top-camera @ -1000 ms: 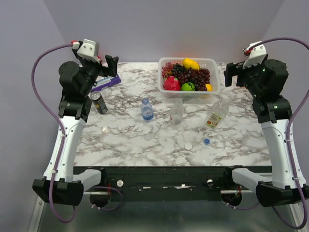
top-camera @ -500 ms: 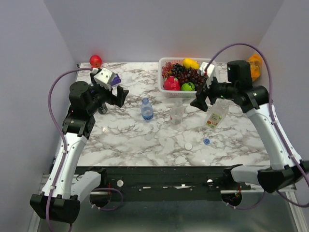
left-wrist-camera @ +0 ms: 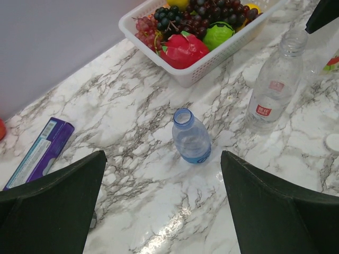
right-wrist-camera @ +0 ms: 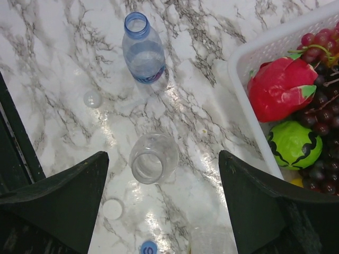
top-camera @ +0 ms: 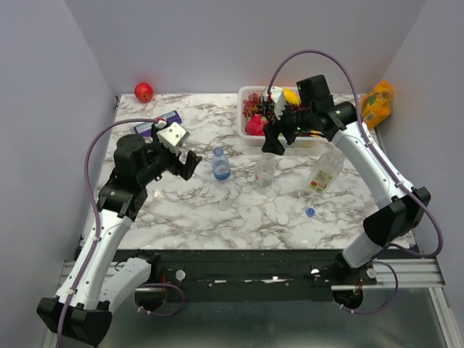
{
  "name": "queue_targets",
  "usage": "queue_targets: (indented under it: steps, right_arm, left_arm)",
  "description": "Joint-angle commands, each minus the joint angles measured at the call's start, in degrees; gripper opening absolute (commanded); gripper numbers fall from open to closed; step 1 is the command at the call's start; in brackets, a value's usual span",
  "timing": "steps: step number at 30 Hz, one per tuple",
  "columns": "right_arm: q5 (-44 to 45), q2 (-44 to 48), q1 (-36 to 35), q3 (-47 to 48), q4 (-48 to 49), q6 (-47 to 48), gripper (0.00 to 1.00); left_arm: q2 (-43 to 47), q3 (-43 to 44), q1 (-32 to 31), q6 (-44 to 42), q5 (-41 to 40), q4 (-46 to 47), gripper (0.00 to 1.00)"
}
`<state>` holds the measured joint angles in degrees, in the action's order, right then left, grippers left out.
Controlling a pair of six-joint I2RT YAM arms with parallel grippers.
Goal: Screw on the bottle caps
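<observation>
"Swinging in from the sides, both arms now hang just before the white plastic fruit basket (top-camera: 241, 116). The right fingers (right-wrist-camera: 53, 201) and left fingers (left-wrist-camera: 53, 206) are spread wide and empty."

"And the caps?"

"The small white plastic cap (top-camera: 283, 219) and small blue plastic cap (top-camera: 310, 212) lie beyond the clear plastic bottles (top-camera: 266, 168) from that basket, seemingly untouched. Pickup comes next."

The top camera overlooks the whole table (top-camera: 188, 210) from above; both wrist cameras, nearer, share the blue-labelled bottle (left-wrist-camera: 192, 140).
</observation>
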<state>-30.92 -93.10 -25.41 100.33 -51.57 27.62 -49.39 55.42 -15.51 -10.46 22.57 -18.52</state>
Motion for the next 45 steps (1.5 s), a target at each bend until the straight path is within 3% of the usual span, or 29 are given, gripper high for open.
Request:
queue_targets:
  steps: [1,9,16,25,32,37,42,45]
  right_arm:
    - [3.0,-0.7,-2.7,0.5,-2.7,0.1,0.92]
    - [10.3,-0.9,-4.3,-5.1,-0.3,-1.2,0.91]
    - [11.5,-1.5,-4.3,-6.4,0.5,-2.1,0.86]
    - [11.7,-0.9,-4.4,-8.2,2.1,-2.0,0.61]
    - [10.5,0.5,-5.1,-8.4,1.7,-0.2,0.22]
    - [4.0,2.2,-5.4,-0.1,-5.4,1.4,0.16]
    - [-1.5,-0.2,-5.5,14.2,-15.5,2.5,0.09]
    - [-3.8,0.1,-5.5,16.4,-17.3,2.6,0.08]
  left_arm:
    - [0.0,-0.8,-0.9,-2.2,-0.7,-1.2,0.99]
    - [-1.1,-0.9,-0.9,-1.3,0.2,-0.4,0.99]
    - [-1.8,-1.8,-0.9,-0.4,1.7,0.6,0.99]
    - [-3.7,-2.7,-1.0,0.9,4.1,3.5,0.99]
    - [-4.8,-5.4,-2.1,3.8,7.5,8.8,0.99]
    - [-6.1,-6.8,-5.3,4.6,10.8,13.3,0.99]
    - [-7.7,-7.3,-14.0,-1.7,11.4,15.6,0.99]
    - [-9.5,-8.2,-18.0,-2.9,9.4,18.2,0.99]
